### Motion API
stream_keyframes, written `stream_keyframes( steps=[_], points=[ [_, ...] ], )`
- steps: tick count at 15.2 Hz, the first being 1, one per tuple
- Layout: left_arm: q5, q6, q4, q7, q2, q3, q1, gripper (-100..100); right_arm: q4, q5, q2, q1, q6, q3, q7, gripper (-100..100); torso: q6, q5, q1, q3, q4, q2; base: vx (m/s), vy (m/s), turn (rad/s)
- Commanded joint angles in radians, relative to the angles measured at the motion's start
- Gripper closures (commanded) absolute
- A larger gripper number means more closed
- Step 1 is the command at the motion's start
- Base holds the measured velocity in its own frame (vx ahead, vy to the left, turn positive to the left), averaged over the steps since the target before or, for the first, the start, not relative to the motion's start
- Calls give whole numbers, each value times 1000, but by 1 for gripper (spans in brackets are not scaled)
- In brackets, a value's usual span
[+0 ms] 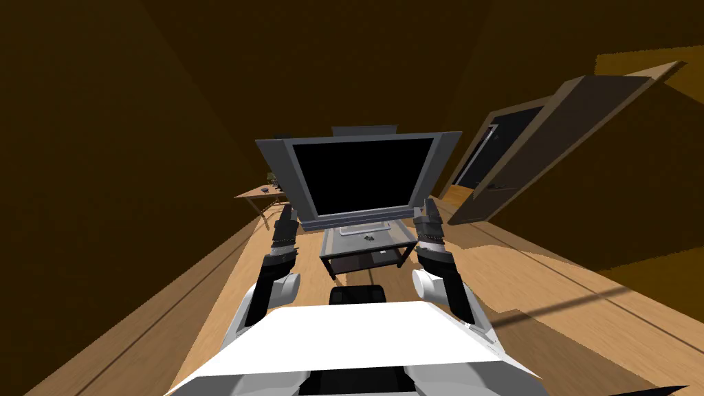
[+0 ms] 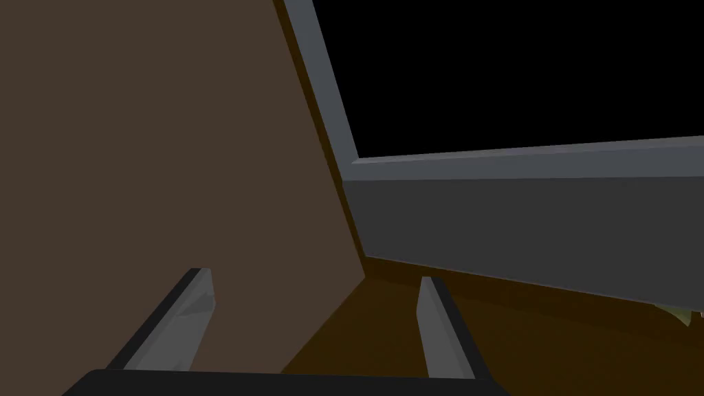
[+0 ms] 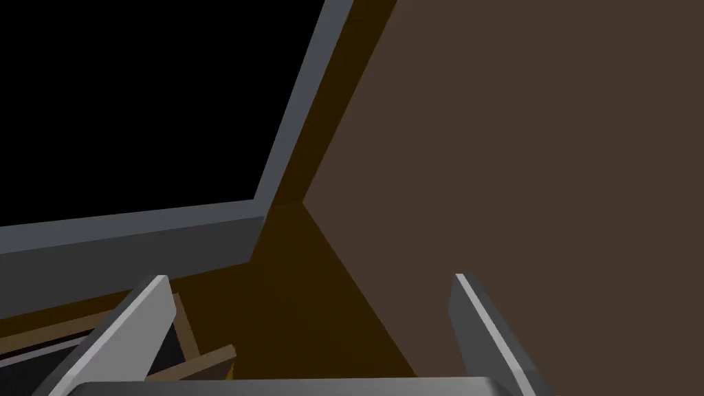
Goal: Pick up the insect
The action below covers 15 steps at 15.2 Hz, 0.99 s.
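The room has a wood floor (image 1: pixel 206 323) and dark brown walls. In the head view, a big TV (image 1: pixel 357 175) stands on a low grey worktop (image 1: pixel 347 247). A tiny dark thing, likely the insect (image 1: pixel 368 237), lies on the worktop in front of the TV. The left gripper (image 1: pixel 285 221) and right gripper (image 1: pixel 427 212) are up beside the TV, one on each side and well apart from the insect, so I think the reach has not begun. In the left wrist view, the fingers (image 2: pixel 192 302) stand apart. In the right wrist view, the fingers (image 3: pixel 137 309) stand apart too, ready to grab.
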Motion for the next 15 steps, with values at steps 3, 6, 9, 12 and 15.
stream_keyframes(
  steps=[3,6,9,12,15],
  points=[
    [0,0,0,0,0,0,0,0,19,10,-80,10,3,3,-2,-100,0,0,0,0,0,0,1,-3,107],
    [0,0,0,0,0,0,0,0,47,25,-143,25,8,7,-4,-100,0,0,-1,0,0,0,3,-12,178],
    [0,0,0,0,0,0,0,0,87,46,-197,46,15,14,-8,-100,-1,0,-1,0,0,0,4,-13,236],
    [0,0,0,0,0,0,0,0,136,73,-255,72,23,21,-12,-100,-1,0,-2,0,0,-1,6,-19,349],
    [0,0,0,0,0,0,0,0,193,104,-301,101,32,30,-17,-100,-1,-1,-3,0,0,-1,9,-33,440]
  ],
)
